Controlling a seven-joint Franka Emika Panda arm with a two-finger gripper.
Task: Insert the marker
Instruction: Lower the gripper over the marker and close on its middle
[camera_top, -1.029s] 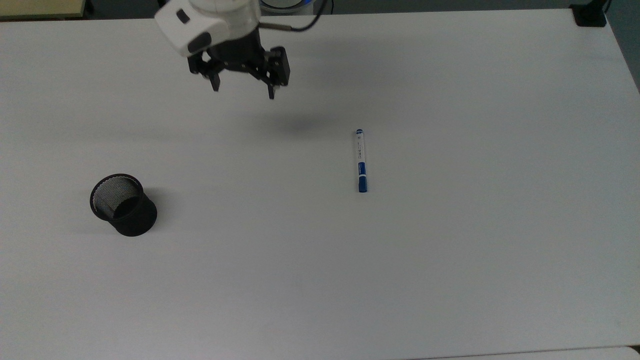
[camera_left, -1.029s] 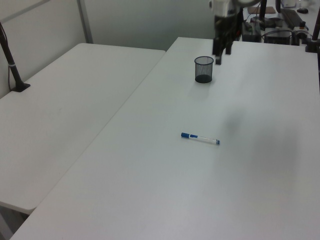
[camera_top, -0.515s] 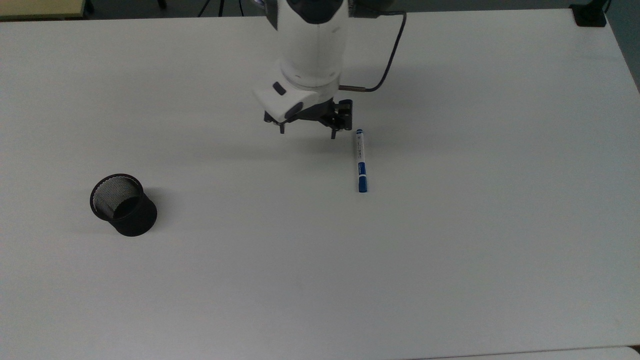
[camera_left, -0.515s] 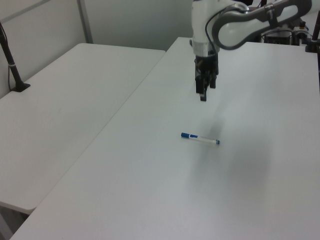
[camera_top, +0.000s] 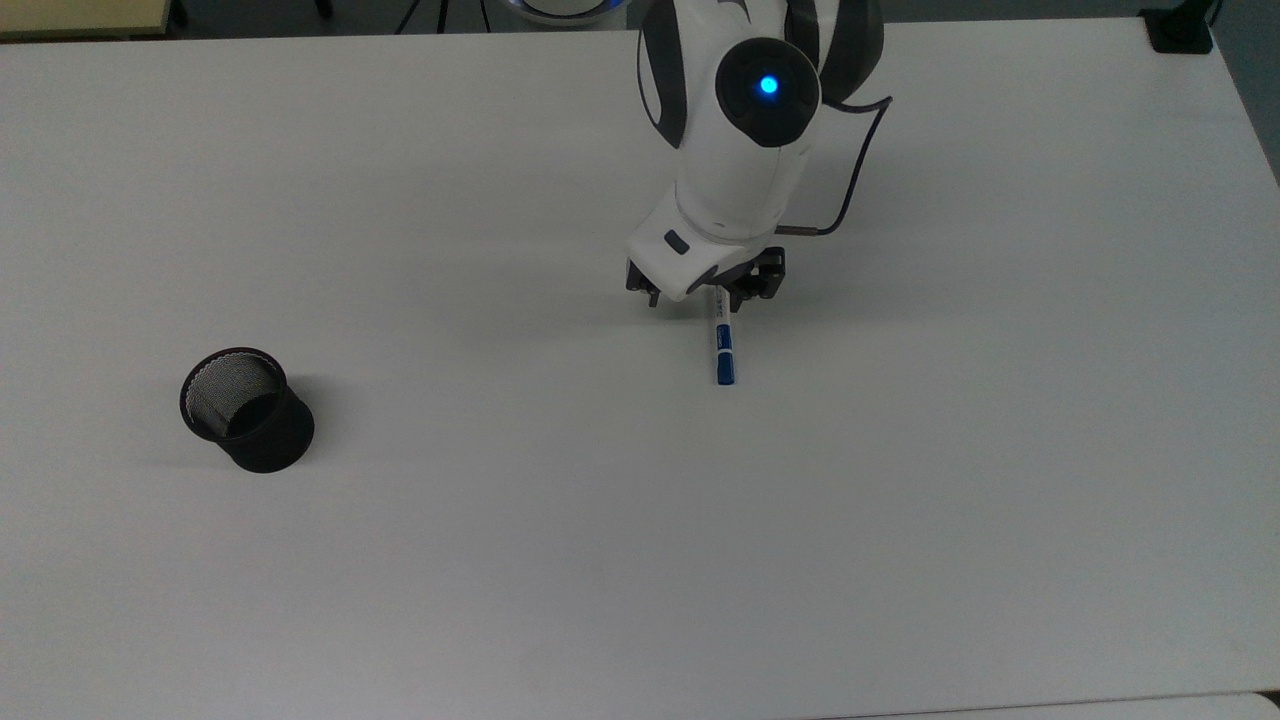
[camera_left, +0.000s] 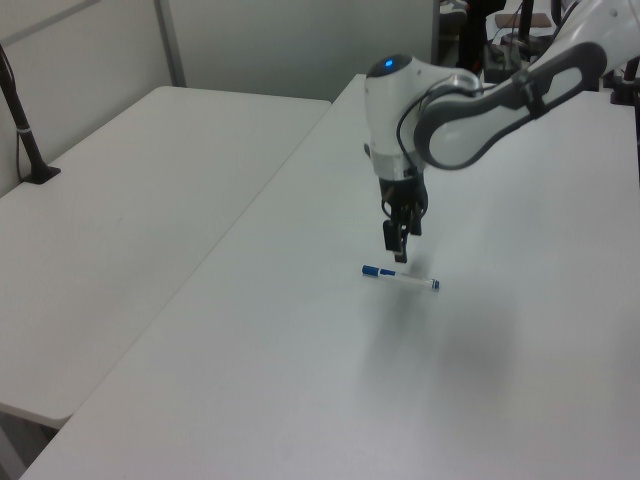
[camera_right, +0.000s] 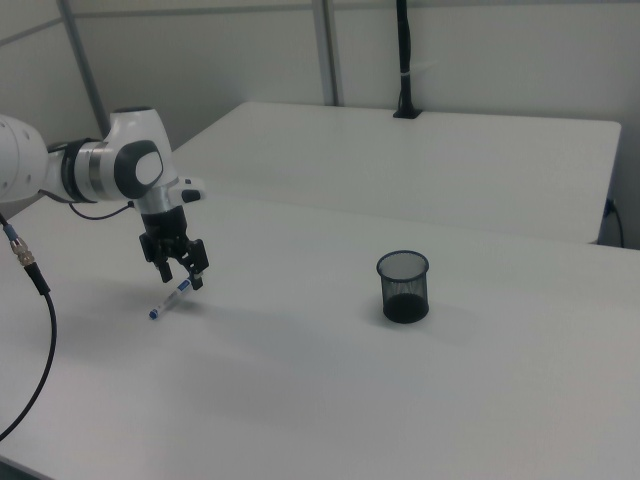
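Observation:
The marker lies flat on the white table, a white barrel with a blue cap at the end nearer the top view's bottom. My gripper hangs open just above its middle, and the wrist hides its other end in the top view. In the left view the gripper is a little above the marker and apart from it. In the right view the gripper stands over the marker. The black mesh cup stands upright far toward the top view's left, also the black mesh cup.
A black cable loops from the wrist. A second white table adjoins this one, with a black clamped pole at its edge. Broad bare tabletop lies between marker and cup.
The arm has swung from near the cup's side toward the top view's right and come down, so the open gripper now sits over the marker's middle. Marker and cup have not moved.

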